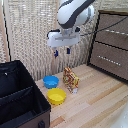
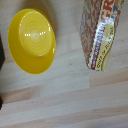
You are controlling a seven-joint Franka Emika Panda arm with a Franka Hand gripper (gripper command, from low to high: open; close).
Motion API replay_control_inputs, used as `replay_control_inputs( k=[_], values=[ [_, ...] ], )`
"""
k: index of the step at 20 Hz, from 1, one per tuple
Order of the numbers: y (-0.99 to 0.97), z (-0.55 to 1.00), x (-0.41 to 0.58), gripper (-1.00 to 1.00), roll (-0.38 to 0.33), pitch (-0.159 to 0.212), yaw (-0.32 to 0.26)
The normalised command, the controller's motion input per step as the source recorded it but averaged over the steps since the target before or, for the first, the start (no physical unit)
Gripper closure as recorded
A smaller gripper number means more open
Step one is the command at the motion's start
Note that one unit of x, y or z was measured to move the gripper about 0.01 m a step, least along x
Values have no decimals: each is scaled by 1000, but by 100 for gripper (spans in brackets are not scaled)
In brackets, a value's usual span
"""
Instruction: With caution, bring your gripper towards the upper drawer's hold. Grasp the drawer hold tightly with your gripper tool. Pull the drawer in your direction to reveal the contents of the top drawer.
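Note:
In the exterior view my gripper (image 1: pixel 62 51) hangs from the bulky white arm, high above the wooden floor. Its two bluish-tipped fingers stand apart, open, with nothing between them. The dark-framed dresser is at the exterior view's right. Its upper drawer (image 1: pixel 114 35) is shut, and the slim silver drawer hold (image 1: pixel 118 31) runs across the drawer front. The gripper is well off to the left of that bar, about level with it, and touches nothing. The wrist view shows neither the gripper nor the dresser.
Below the gripper stand a colourful box (image 1: pixel 70 80) (image 2: pixel 102 32), a blue bowl (image 1: pixel 50 81) and a yellow bowl (image 1: pixel 56 96) (image 2: pixel 32 40). A black bin (image 1: pixel 17 95) fills the lower left. The lower drawer (image 1: pixel 107 60) has its own silver bar.

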Motion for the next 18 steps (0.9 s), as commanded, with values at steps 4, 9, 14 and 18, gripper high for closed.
replay_control_inputs(
  k=[4,9,14,18],
  values=[
    [85,184,84,-100,-225,0,121],
    [8,434,167,-100,-241,0,164],
    [15,553,237,-100,-209,0,157],
    [0,496,250,-100,-224,0,147]
  ],
)
